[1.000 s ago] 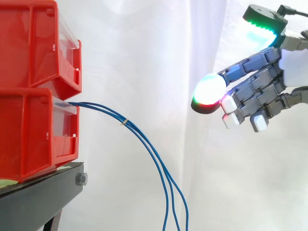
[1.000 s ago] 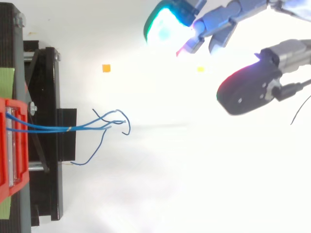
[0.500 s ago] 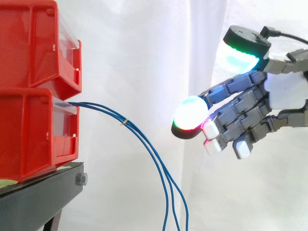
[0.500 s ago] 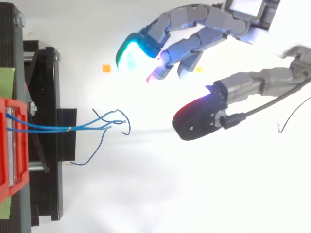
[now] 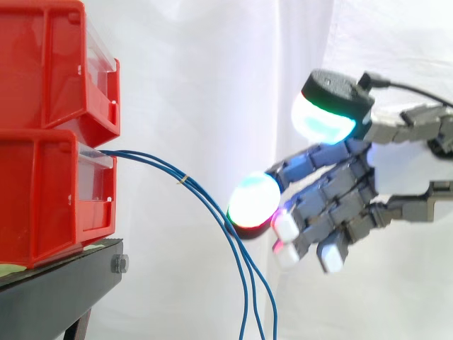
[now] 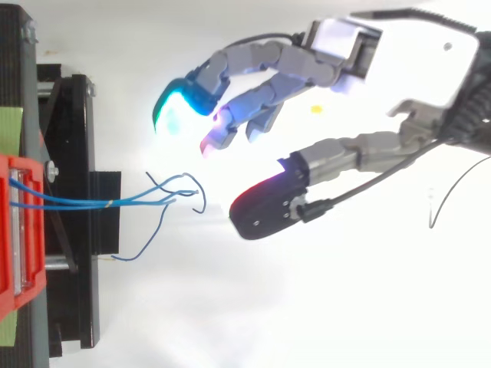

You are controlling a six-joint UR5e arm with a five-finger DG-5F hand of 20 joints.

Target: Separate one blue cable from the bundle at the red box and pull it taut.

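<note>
A bundle of thin blue cables point(image 5: 212, 205) comes out of the lower red box point(image 5: 49, 191), arches right and hangs down; a small tie point(image 5: 182, 180) binds them near the box. From above the blue cables point(image 6: 92, 202) run right from the box point(image 6: 17, 230) and end in loose curls point(image 6: 188, 188). My hand point(image 5: 396, 177) comes in from the right, open, its fingers spread and slightly bent, thumb point(image 5: 329, 106) held above. The lowest glowing fingertip point(image 5: 253, 202) sits just right of the hanging cables, and I cannot tell if it touches them. In the top view the hand point(image 6: 337, 54) straddles empty space right of the curls.
A second red box point(image 5: 56, 64) is stacked on the lower one, both on a black stand point(image 5: 64, 283). A white curtain hangs behind. Two small orange and yellow markers point(image 6: 167, 107) lie on the white floor.
The hand has moved left and down towards the cables over the last second, staying open. The cables have not moved.
</note>
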